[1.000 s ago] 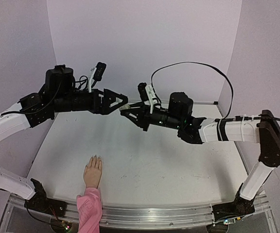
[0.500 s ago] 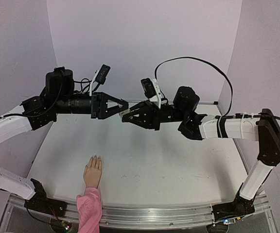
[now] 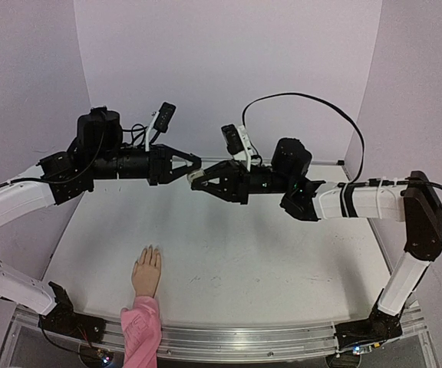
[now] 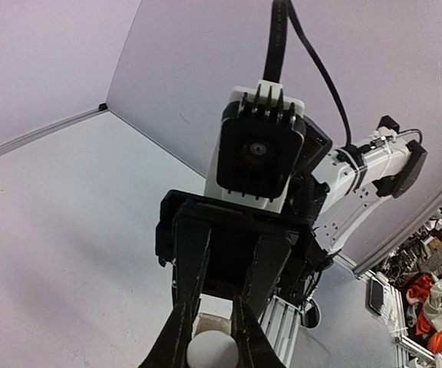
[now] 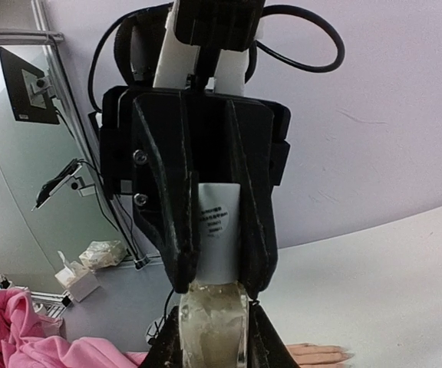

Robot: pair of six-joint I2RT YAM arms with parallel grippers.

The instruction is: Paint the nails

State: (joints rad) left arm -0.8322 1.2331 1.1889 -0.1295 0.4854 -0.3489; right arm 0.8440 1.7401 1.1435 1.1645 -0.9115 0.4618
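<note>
Here, in the upper middle of the top view, the left gripper (image 3: 195,164) and the right gripper (image 3: 206,181) meet tip to tip above the white table (image 3: 282,261), with a small bottle (image 3: 198,175) between them. Both are clamped on it. In the right wrist view, the right gripper's own fingers pinch the frosted, translucent end at the bottom centre of the frame. Above that end, the left gripper's black fingers squeeze the white part with the printed label. The left wrist view agrees: its two fingers are drawn in against a round white end at the bottom edge of the picture.

The nails (image 3: 150,251) lie well apart from both grippers, in the lower left of the top view, below and to the left of the meeting point. They tip the mannequin hand (image 3: 146,274), which lies flat on the table with its fingers pointing toward the top of the frame. Its pink sleeve (image 3: 141,330) runs off the bottom edge. At this size the nails cannot be told from the skin. In the right wrist view the fingertips show at the bottom edge, right of the bottle, and pink cloth fills the lower left corner.
</note>
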